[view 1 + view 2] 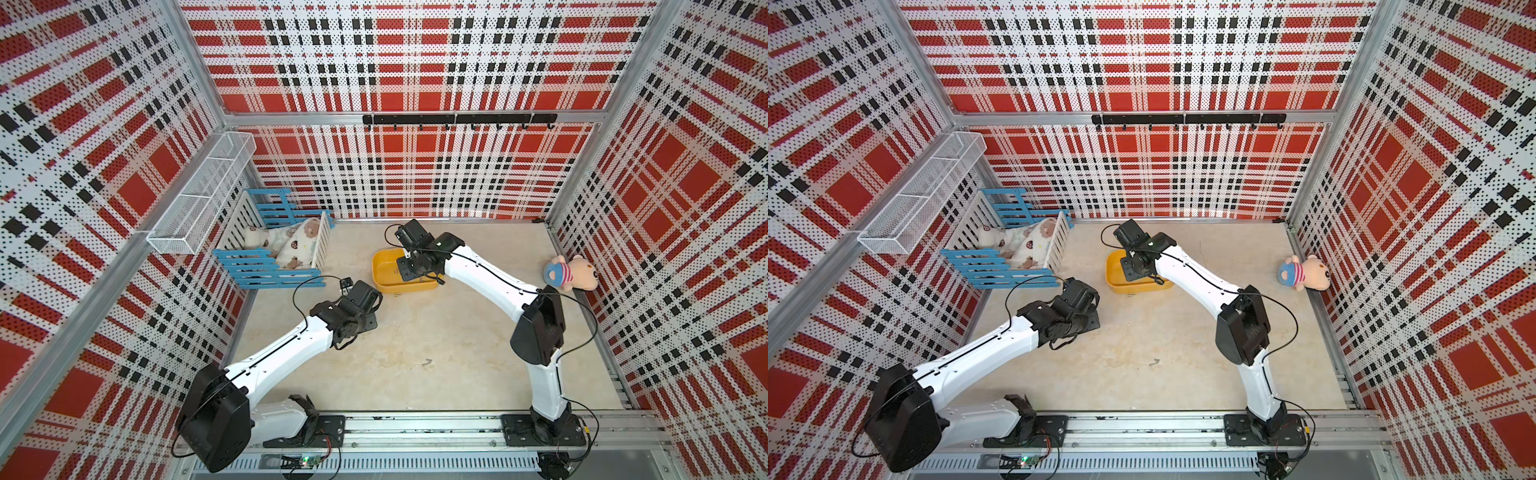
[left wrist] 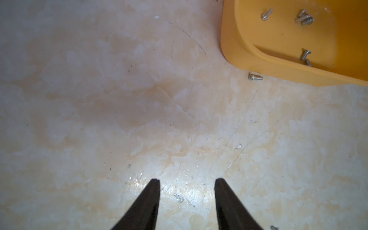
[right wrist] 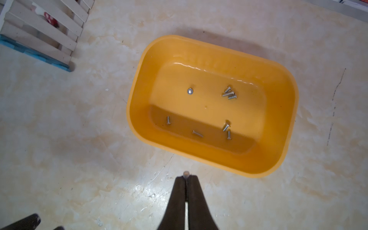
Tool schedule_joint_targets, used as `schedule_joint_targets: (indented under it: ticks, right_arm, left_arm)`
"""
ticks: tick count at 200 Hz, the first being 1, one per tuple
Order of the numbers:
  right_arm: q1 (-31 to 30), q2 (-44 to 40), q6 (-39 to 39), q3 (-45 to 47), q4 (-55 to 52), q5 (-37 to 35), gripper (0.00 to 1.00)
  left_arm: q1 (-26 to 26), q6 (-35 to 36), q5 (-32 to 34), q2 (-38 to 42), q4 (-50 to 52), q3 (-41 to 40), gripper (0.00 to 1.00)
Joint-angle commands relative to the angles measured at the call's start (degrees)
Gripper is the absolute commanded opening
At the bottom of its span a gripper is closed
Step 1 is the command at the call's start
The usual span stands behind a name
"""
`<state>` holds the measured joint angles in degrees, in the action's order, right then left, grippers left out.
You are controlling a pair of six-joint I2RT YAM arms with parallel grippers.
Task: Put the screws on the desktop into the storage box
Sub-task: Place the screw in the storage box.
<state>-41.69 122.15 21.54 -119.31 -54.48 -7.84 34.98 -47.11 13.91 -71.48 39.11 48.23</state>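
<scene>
desktop (image 1: 415, 332): two loose screws (image 1: 427, 363) near middle, well apart from box. left gripper (image 2: 187, 180) partly open, empty, over bare desktop. single screw (image 2: 255, 77) on desktop just beside storage box (image 3: 137, 85) outer wall. right gripper (image 3: 186, 178) pinched tight on held screw (image 3: 186, 173) at tips, by box near rim. inside box: eight screws (image 3: 229, 93), three clustered. farther left, blue-and-white slatted crate (image 1: 266, 270) holds printed plush (image 1: 299, 245). white wire-mesh basket (image 1: 199, 195) on wall.
</scene>
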Motion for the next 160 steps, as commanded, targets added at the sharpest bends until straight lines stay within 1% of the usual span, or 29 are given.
schedule_joint_targets:
  ticks: [1, 24, 49, 83, 109, 113, 132, 160]
  right_arm:
    - [1.31, 5.75, -1.39, -6.20, -3.35, 2.33, 0.02]
    - [2.26, 11.43, -0.96, -11.75, -4.32, 3.73, 0.03]
    - [3.01, 15.70, -0.15, -15.13, -4.06, 4.92, 0.04]
    - [3.63, 19.32, 1.00, -17.13, -2.83, 6.33, 0.04]
    - [3.80, 22.89, 1.19, -19.02, -3.01, 7.61, 0.07]
    - [3.81, 23.47, 1.16, -20.60, -3.00, 7.70, 0.07]
    - [3.98, 26.19, 1.40, -22.46, -3.35, 8.52, 0.09]
    - [4.03, 27.78, 1.57, -23.08, -3.09, 8.80, 0.11]
  left_arm:
    - [-0.29, -0.26, 0.15, 1.13, 0.59, -0.44, 0.51]
    - [-0.31, -0.26, 0.06, 1.14, 0.53, -0.37, 0.51]
    - [-0.13, -0.35, -0.01, 1.00, 0.61, -0.11, 0.51]
    - [-0.09, -0.35, 0.13, 0.88, 0.70, -0.06, 0.51]
    - [0.00, -0.35, 0.06, 0.56, 0.70, -0.03, 0.51]
    - [0.00, -0.35, 0.06, 0.50, 0.70, -0.03, 0.51]
    - [0.25, -0.35, 0.11, 0.25, 0.70, 0.12, 0.51]
    - [0.22, -0.35, 0.15, 0.19, 0.79, 0.42, 0.51]
